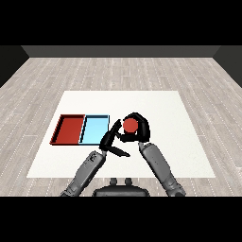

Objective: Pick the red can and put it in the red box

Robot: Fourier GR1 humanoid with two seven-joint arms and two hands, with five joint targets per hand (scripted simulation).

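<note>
The red can (130,125) shows its round red top just right of the light blue tray (94,130). My right hand (140,128) is curled round the can, fingers arching round its far side. My left hand (111,140) is close to the can's left, fingers straight and spread, near the blue tray's right edge. The red tray (69,129) lies at the far left, beside the blue one, with nothing in it.
Both trays lie side by side on the white table (160,104), left of centre. Bare table stretches behind and to the right of my hands. Grey wooden floor surrounds the table.
</note>
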